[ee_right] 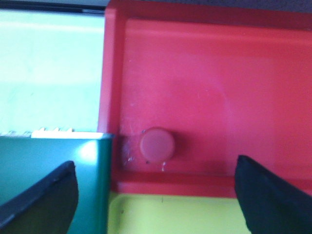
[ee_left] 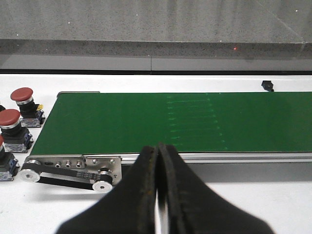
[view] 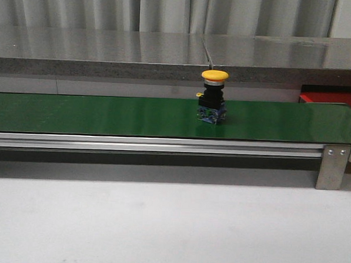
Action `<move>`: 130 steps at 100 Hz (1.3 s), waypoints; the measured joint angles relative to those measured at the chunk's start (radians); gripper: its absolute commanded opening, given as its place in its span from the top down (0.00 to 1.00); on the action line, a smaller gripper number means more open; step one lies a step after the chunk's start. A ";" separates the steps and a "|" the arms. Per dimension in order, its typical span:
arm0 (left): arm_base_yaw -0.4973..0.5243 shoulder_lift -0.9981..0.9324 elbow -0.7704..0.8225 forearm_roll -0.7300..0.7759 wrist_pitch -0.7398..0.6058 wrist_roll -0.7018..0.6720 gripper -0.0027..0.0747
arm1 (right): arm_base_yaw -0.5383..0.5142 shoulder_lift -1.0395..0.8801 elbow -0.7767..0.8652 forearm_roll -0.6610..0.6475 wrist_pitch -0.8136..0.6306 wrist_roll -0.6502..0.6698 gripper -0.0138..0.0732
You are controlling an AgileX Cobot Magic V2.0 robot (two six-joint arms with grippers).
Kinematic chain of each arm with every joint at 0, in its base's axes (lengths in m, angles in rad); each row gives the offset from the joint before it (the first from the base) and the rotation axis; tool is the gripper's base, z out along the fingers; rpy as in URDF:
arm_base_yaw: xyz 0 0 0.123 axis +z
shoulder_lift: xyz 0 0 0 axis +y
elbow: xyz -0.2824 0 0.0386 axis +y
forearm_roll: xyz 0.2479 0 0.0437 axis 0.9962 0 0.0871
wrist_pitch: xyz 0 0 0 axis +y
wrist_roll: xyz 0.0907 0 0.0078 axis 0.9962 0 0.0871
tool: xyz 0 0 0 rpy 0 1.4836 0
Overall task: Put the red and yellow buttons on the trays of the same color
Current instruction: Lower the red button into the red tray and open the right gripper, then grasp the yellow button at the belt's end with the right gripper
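red tray: mostly behind belt | third red button: cut by edge

Long green conveyor belt spans mid-frame in the front view, on an aluminium side rail with a bolted metal bracket at lower right. White tabletop fills the bottom. Grey speckled ledge and pale curtain across the top. Left wrist view: belt pulley and drive belt lower left, small black object upper right.
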 measured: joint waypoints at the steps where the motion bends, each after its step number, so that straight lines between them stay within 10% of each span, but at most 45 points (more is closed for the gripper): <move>1: 0.000 0.000 0.000 0.000 0.000 0.000 0.99 | 0.000 -0.003 0.000 0.000 0.007 -0.002 0.10; 66: 0.000 0.000 0.000 0.000 0.000 0.000 0.99 | 0.211 -0.252 0.436 0.054 0.004 -0.066 0.10; 130: 0.000 0.000 0.000 0.000 0.000 0.000 0.99 | 0.405 -0.144 0.461 0.090 -0.243 -0.111 0.10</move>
